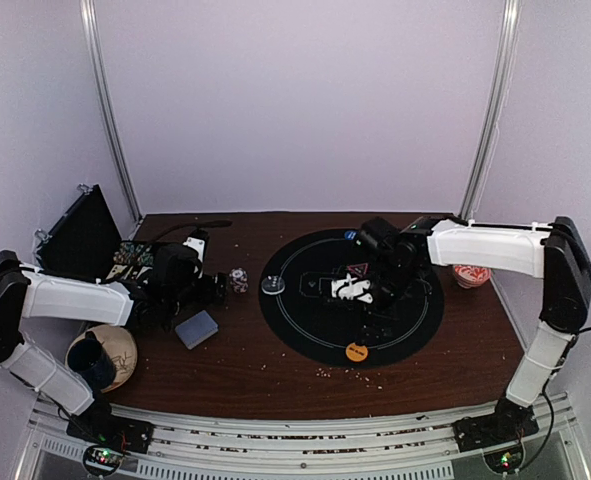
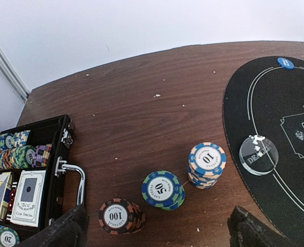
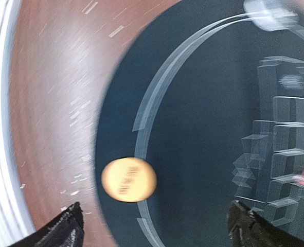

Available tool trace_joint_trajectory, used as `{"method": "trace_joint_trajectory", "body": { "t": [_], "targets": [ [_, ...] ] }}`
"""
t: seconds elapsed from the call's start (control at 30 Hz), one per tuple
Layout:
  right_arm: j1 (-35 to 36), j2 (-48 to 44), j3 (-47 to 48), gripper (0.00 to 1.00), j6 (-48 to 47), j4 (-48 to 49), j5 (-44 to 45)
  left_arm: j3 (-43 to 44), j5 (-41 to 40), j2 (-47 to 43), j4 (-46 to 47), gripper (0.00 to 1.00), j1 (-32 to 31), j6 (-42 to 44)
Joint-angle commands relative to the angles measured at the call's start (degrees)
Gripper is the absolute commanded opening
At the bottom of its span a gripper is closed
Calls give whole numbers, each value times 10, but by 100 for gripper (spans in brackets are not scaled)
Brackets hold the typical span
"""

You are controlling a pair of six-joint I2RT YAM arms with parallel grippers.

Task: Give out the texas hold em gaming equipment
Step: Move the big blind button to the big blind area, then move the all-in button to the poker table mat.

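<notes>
Left tool gapes wide, empty, over three chip stacks on the tabletop beside the open case. Right tool also wide, empty, facing the orange disc on the black mat.

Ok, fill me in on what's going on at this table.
Two robot arms are laying out a poker game. The left gripper hangs open over three piles of chips, the 100 stack, the 50 stack and the 10 stack, which stand on the wood between the open case and the black mat. The right gripper is open above the mat, near some printed card outlines, holding nothing. The orange disc and the clear dealer button lie on the mat.
</notes>
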Motion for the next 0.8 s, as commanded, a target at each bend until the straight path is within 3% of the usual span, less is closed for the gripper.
{"method": "trace_joint_trajectory", "body": {
  "t": [0.0,0.5,0.77],
  "targets": [
    [-29,-43,-19,100,76,113,45,13,-7,-5,9,98,-2,5],
    [-73,41,-27,100,279,358,294,16,-6,2,8,98,-3,6],
    [-72,151,78,100,307,337,358,16,-10,1,7,98,-3,8]
  ]
}}
